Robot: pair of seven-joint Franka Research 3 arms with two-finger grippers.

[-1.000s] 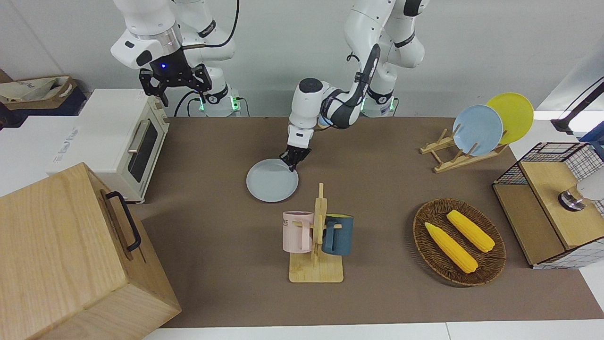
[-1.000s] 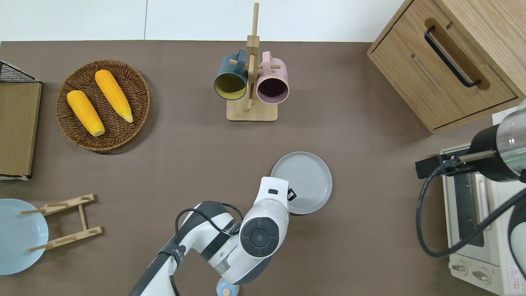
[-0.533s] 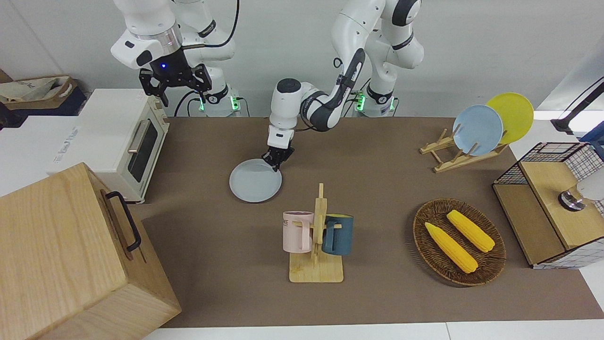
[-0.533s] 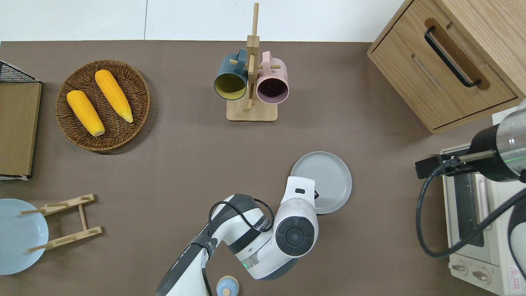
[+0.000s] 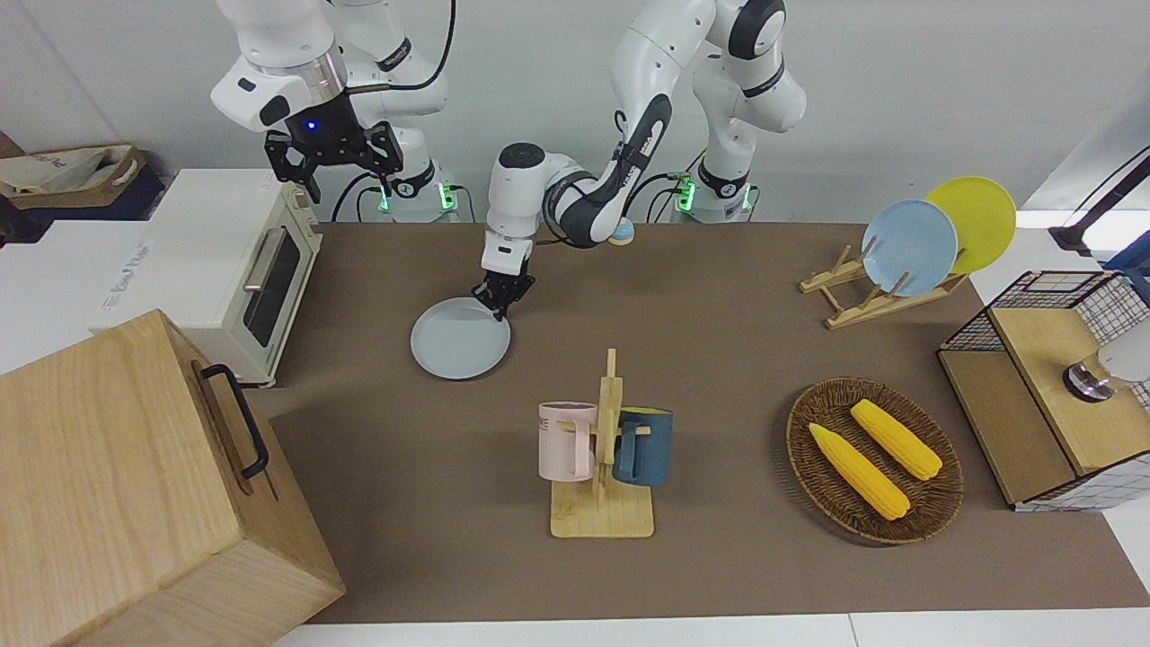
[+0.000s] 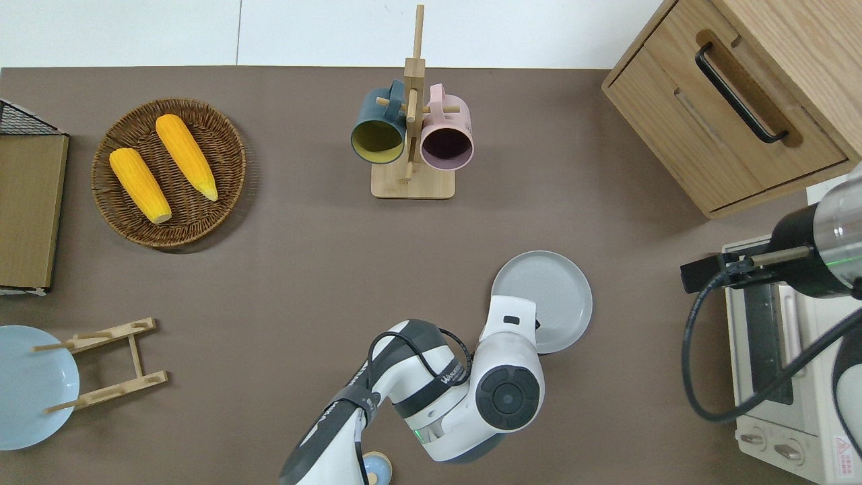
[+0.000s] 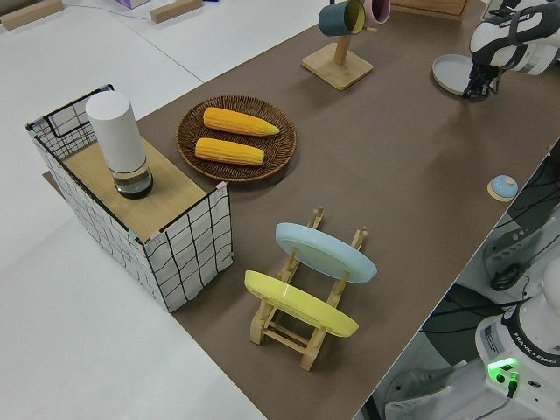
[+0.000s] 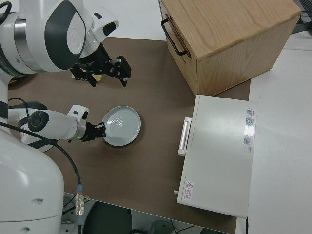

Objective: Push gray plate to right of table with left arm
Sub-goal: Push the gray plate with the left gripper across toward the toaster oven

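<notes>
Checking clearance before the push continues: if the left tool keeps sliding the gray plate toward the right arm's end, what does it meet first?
Probably the toaster oven; bare table lies between it and the gray plate at the left tool.

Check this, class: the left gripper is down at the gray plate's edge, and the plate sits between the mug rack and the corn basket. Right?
Not quite. The left gripper is at the gray plate's edge, but the overhead view shows the plate between the mug rack and the toaster oven, not the corn basket.

A robotics lab staged as a kitchen: two white robot arms (image 5: 629, 108) are mounted at a brown bench (image 5: 719, 575) set with a toaster oven (image 5: 216, 270), a mug rack (image 5: 602, 449), a plate rack (image 5: 862, 288) and a basket (image 5: 876, 463) of corn.
</notes>
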